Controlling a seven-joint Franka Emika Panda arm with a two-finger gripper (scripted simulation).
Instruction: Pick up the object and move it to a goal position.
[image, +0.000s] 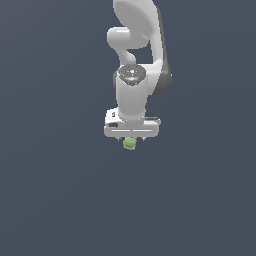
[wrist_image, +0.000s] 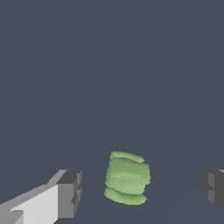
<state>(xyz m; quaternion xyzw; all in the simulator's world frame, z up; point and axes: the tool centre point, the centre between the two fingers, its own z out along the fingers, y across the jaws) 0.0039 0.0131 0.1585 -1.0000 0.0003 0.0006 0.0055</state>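
Object (wrist_image: 127, 178): one small light-green block, rounded and lumpy, with soft ridges banding its surface. In the wrist view it sits between the two dark finger pads of the hand (wrist_image: 142, 190), apart from both, with clear grey gaps on either side. Its long axis cannot be told with confidence; the block looks nearly as broad as it is tall, and its ridges run roughly along the line from one pad to the other. No brand, label or writing shows on it.

Hand (image: 131, 140): white body with dark grey pads (wrist_image: 70, 193), jaws spread wide, far wider than the block, gripping nothing. In the exterior view it points straight down, and the object (image: 130, 144) shows as a green spot just under its lower edge, about midway along its width. Contact between block and fingers is not seen in either view.

Arm (image: 133, 95): white Franka links with a dark band on the exterior view's right side, rising behind the hand to the top of the frame. No readable markings.

Table (image: 55, 200): plain, even dark blue-grey surface filling both views.
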